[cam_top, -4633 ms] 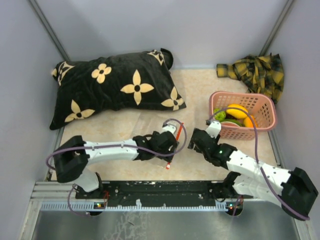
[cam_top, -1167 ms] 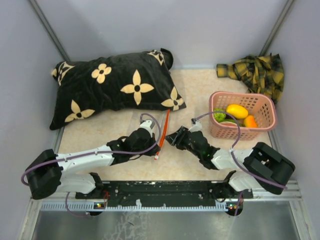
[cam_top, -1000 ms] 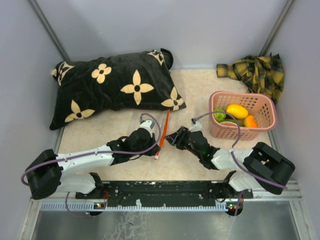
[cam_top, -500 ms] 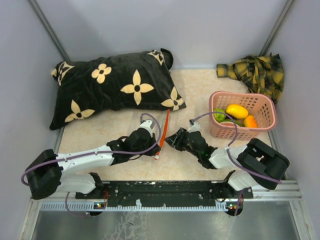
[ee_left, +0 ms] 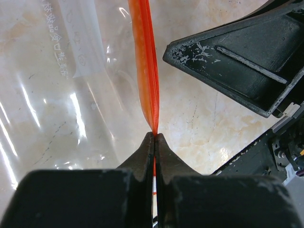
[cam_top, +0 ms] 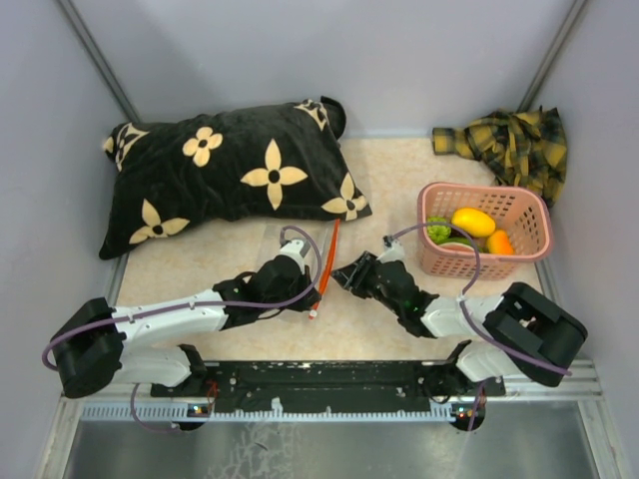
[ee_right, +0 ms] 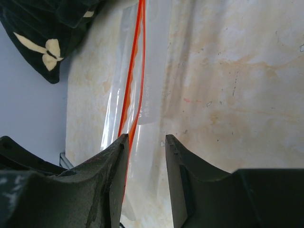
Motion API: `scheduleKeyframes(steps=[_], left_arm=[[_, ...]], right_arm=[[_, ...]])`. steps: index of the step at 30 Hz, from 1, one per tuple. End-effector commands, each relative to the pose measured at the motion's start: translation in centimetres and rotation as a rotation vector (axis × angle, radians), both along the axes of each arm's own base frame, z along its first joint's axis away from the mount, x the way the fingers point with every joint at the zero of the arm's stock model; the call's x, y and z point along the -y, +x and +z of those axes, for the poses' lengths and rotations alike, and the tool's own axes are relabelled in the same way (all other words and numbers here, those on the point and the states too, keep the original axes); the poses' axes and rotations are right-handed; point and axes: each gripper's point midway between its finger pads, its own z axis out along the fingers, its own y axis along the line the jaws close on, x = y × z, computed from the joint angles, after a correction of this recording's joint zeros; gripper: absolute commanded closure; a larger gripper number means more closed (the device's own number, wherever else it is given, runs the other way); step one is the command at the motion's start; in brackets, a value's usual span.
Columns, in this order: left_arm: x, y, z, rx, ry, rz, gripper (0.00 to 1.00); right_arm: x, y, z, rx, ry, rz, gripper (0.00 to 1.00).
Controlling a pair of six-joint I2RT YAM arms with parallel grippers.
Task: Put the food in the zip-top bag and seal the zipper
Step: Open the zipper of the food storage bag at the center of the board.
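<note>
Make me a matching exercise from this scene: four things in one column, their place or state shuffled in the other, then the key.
Things
1. left pincer
2. right pincer
3. yellow toy fruit
4. plaid cloth

Place or state
A. lying in the pink basket
B. open, at the clear bag
C. crumpled at the far right corner of the table
D. shut on the zipper strip

Pairs: 1-D, 2-B, 3-A, 4-C
</note>
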Motion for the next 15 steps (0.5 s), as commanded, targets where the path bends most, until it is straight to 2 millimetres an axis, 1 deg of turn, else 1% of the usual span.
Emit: scheduleKeyframes(steps=[1, 8, 9, 15], left_arm=[[0.0, 0.2, 0.2, 0.011, -0.003, -0.003, 1.0], [0.2, 0.0, 0.4, 0.012, -0.011, -0.017, 1.0], [0.2, 0.0, 0.4, 0.012, -0.012, -0.018, 1.0], [0.5, -0.1, 0.5, 0.013, -0.022, -0.031, 1.0]], right_arm=[[-0.3, 1.2, 2.2, 0.065, 0.03, -0.025, 0.62], [-1.4, 1.2, 2.5, 0.071, 0.055, 0.015, 0.63], [-1.5, 1.2, 2.6, 0.072, 0.057, 0.021, 0.65], [-1.8, 1.3, 2.9, 0.079, 0.066, 0.027, 0.65]])
